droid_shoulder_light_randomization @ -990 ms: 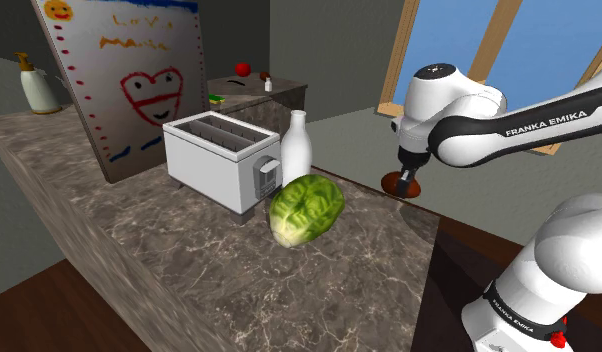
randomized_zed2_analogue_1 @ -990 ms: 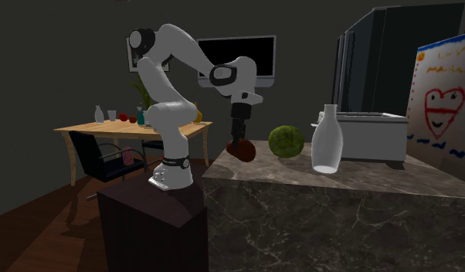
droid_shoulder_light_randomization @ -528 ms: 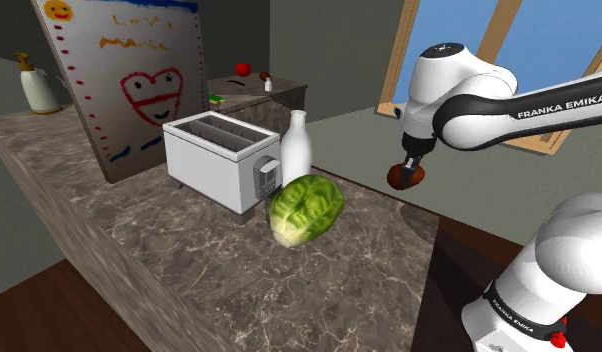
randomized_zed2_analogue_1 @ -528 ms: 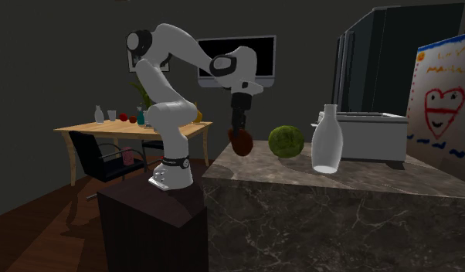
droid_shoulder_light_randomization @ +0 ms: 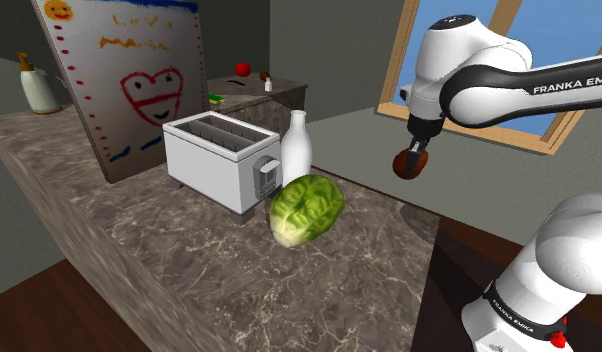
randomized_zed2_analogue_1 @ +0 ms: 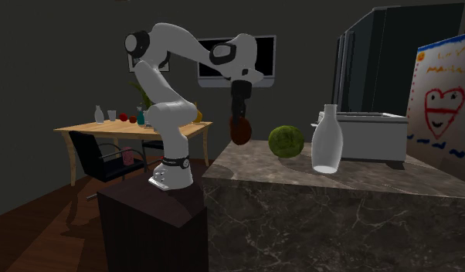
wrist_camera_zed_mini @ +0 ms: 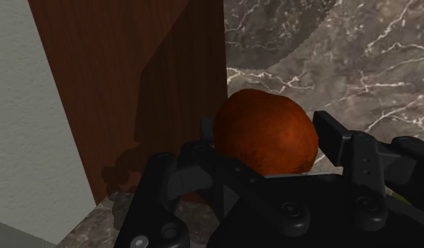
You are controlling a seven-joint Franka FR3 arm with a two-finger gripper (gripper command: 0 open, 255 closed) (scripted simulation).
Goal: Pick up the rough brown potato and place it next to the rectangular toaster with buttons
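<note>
Potato (droid_shoulder_light_randomization: 409,165), reddish brown, is clasped between the black gripper's (droid_shoulder_light_randomization: 414,156) two fingers (wrist_camera_zed_mini: 329,132) and hangs in the air over the counter's (droid_shoulder_light_randomization: 189,262) edge, well apart from the toaster (droid_shoulder_light_randomization: 217,160). On the marbled counter, a leaning board (droid_shoulder_light_randomization: 129,80) shows a child's drawing: a red heart with a face, a smiley and orange scrawl too loose to read. The white arm (droid_shoulder_light_randomization: 489,90) bears "FRANKA EMIKA" in white on its dark band. The white toaster has buttons on its end; just beside that end lie a green cabbage (droid_shoulder_light_randomization: 306,208) and a white bottle (droid_shoulder_light_randomization: 296,150)
</note>
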